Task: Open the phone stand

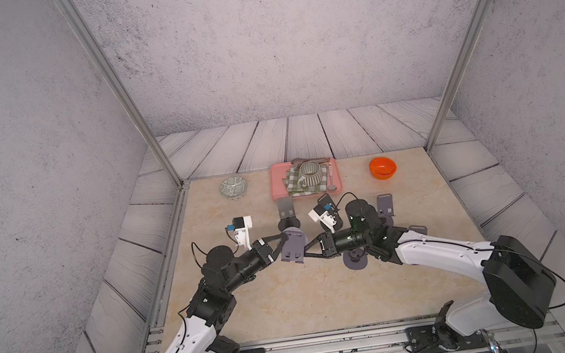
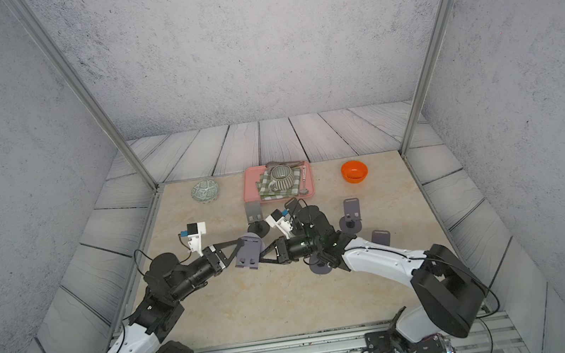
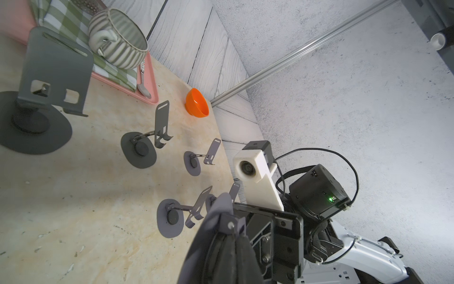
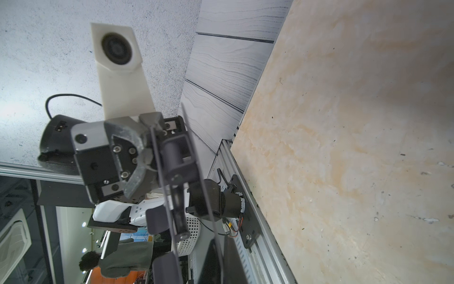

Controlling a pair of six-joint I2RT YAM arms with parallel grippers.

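Note:
The phone stand [image 1: 292, 248] is a purple-grey one, held up off the marble tabletop between both arms, and it also shows in the other top view [image 2: 249, 251]. My left gripper [image 1: 283, 239] is shut on its left edge. The right gripper [image 1: 306, 253] is shut on its right edge. In the left wrist view the phone stand [image 3: 213, 231] and its hinge bracket show beside the left gripper's fingers. The right wrist view shows the phone stand [image 4: 172, 169] edge-on, its two thin plates close together, one running into the right gripper [image 4: 221, 260].
Other stands are open on the table: a dark grey one [image 1: 286, 214], one to the right [image 1: 385, 204], and one partly under the right arm [image 1: 355, 261]. At the back are a pink tray [image 1: 277, 189] with cup and cloth, a patterned bowl [image 1: 233, 187] and an orange bowl [image 1: 382, 168].

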